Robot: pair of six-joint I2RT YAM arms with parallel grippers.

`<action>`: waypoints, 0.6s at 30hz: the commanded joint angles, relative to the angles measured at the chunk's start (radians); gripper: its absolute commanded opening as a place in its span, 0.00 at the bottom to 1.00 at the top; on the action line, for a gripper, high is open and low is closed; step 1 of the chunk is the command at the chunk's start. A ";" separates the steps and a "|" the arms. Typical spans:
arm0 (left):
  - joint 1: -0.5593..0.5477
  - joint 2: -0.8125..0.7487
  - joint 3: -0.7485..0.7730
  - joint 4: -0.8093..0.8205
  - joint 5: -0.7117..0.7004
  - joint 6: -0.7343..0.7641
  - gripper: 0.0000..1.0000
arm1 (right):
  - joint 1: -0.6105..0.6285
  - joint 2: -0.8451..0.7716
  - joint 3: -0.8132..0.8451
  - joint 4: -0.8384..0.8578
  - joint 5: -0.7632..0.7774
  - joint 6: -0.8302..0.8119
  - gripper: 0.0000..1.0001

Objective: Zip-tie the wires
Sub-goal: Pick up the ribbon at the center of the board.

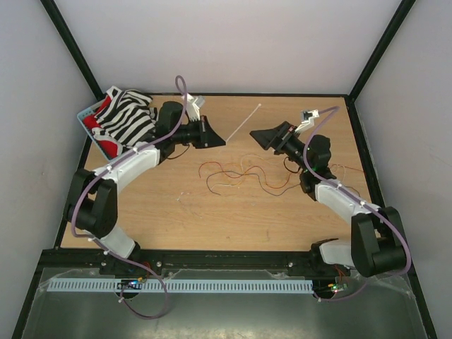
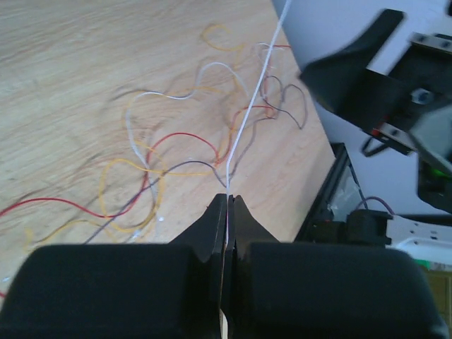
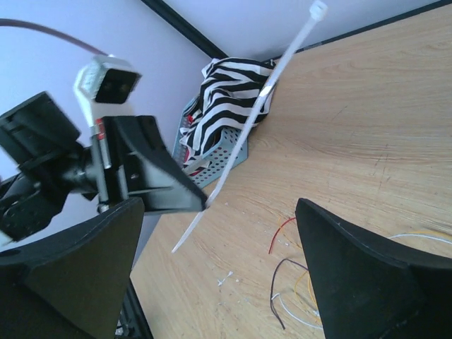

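Over the wooden surface [image 1: 212, 219] the right claw [image 1: 256, 134] is hanging spread wide, facing the left claw [image 2: 227, 199], with the curly wires [image 1: 240, 176] lying loose below between them and the whitish zip tie [image 1: 244, 123] being pinched in the left claw's tips.

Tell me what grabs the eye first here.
The left gripper is shut on a whitish zip tie, holding it slanted in the air over the table's far middle. The right gripper faces it, jaws wide open and empty. Between the arms, thin red, orange and dark wires sprawl loose on the wooden table.
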 commanded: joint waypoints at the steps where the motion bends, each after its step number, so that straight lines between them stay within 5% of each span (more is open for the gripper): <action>1: -0.037 -0.082 -0.039 0.113 -0.005 -0.073 0.00 | 0.028 0.040 0.017 0.102 0.044 0.041 0.99; 18: -0.147 -0.124 -0.081 0.169 -0.011 -0.121 0.00 | 0.089 0.088 0.021 0.204 0.025 0.078 0.75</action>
